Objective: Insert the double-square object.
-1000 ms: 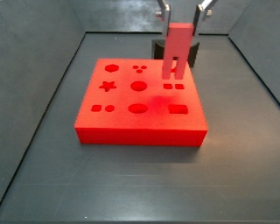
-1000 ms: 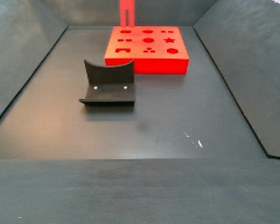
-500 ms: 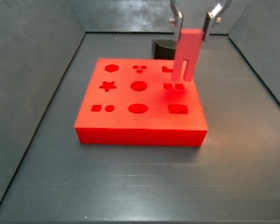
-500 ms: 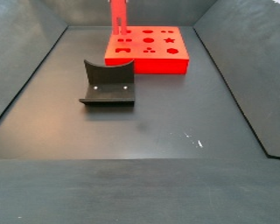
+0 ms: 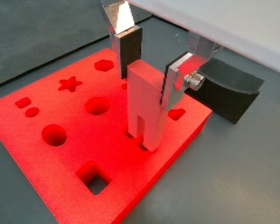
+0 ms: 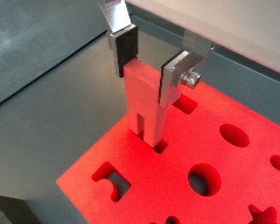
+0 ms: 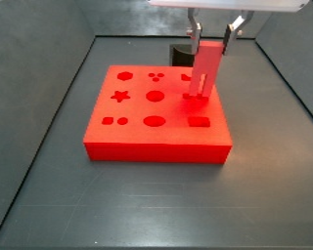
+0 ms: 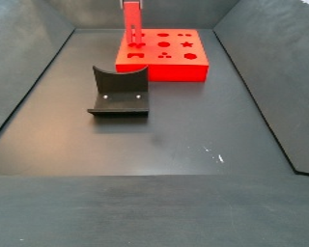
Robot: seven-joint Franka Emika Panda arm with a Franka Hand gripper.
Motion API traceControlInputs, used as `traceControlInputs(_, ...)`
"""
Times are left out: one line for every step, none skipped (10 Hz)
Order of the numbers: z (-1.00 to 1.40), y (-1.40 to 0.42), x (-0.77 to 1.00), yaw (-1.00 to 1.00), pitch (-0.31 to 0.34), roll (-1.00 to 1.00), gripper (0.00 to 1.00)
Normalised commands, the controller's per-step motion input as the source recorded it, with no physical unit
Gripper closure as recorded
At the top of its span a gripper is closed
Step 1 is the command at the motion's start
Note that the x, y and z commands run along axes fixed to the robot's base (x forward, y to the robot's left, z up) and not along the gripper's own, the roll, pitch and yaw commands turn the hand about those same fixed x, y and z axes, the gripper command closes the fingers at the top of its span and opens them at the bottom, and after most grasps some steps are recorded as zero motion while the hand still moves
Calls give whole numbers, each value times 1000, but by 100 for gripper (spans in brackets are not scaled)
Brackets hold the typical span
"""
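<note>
The double-square object (image 7: 206,68) is a slender red peg of two side-by-side square bars. It stands about upright with its lower end just above a pair of holes near the right edge of the big red block (image 7: 146,137). It shows in both wrist views (image 5: 146,109) (image 6: 146,105) and at the far end in a side view (image 8: 131,24). My gripper (image 7: 213,39) is above the block, its silver fingers with dark pads shut on the peg's top (image 5: 150,80) (image 6: 150,77).
The red block (image 8: 183,69) has several shaped holes: star, circles, hexagon, square. A dark grey curved holder (image 8: 119,94) stands on the dark floor away from the block (image 5: 230,87). Grey walls enclose the bin.
The gripper has carried the peg right and down. It hung above the block before; now its lower end is just above the holes.
</note>
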Motion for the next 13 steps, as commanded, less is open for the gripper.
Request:
traceControlInputs(-169, 0, 0, 0, 0, -3, 100)
traceControlInputs(-54, 0, -166, 0, 0, -16, 100)
traceControlInputs(0, 0, -209, 0, -59, -76, 100)
traceControlInputs(0, 0, -249, 0, -116, -117, 100)
traceControlInputs(0, 0, -260, 0, -120, -131, 100)
traceControlInputs(-34, 0, 0, 0, -124, -79, 100)
traceControlInputs(-203, 0, 249, 26, -76, -47, 100)
traceControlInputs(-340, 0, 269, 40, -71, -1, 100)
traceControlInputs(-540, 0, 217, 0, -91, 0, 100)
traceControlInputs(-654, 0, 103, 0, -91, 37, 100)
traceControlInputs(-871, 0, 23, 0, -34, 149, 100)
traceControlInputs(-1000, 0, -14, -6, -36, 177, 100)
traceControlInputs(-969, 0, -189, 0, -50, 159, 100)
